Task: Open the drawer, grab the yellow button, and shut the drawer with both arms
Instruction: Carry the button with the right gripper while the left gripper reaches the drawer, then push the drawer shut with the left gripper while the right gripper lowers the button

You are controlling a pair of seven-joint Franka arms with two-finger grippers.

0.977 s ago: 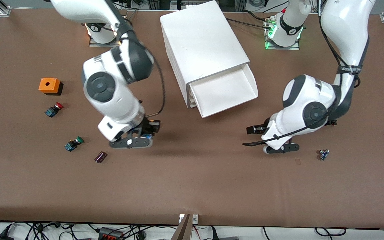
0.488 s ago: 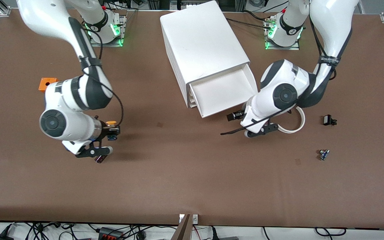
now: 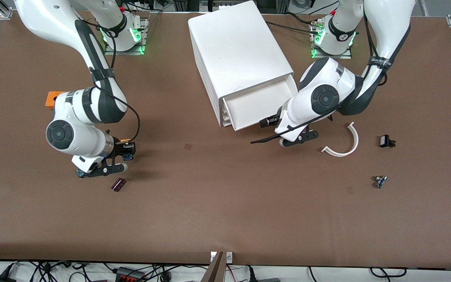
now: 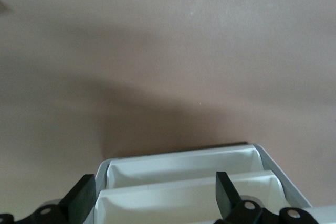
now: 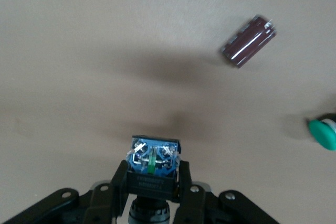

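My right gripper point(image 3: 127, 150) is shut on the button point(image 3: 125, 140), held above the table toward the right arm's end. In the right wrist view the fingers point(image 5: 118, 182) clamp its dark body point(image 5: 152, 179), blue terminal end out. The white cabinet point(image 3: 237, 51) stands mid-table, its top drawer point(image 3: 260, 105) partly pulled out and empty. My left gripper point(image 3: 267, 122) is at the drawer's front. In the left wrist view the gripper point(image 4: 155, 203) is open, fingers point(image 4: 84, 200) wide apart over the white drawer fronts point(image 4: 184, 192).
A maroon cylinder point(image 3: 118, 184) lies on the table under the right hand, also in the right wrist view point(image 5: 248, 42) with a green button cap point(image 5: 323, 134). An orange box point(image 3: 53, 96) shows past the right arm. A white curved strip point(image 3: 345, 145), a black part point(image 3: 386, 141) and a small part point(image 3: 380, 181) lie toward the left arm's end.
The right arm carried the button toward its own end of the table. The left gripper moved up to the drawer front, and the drawer has slid in a little.
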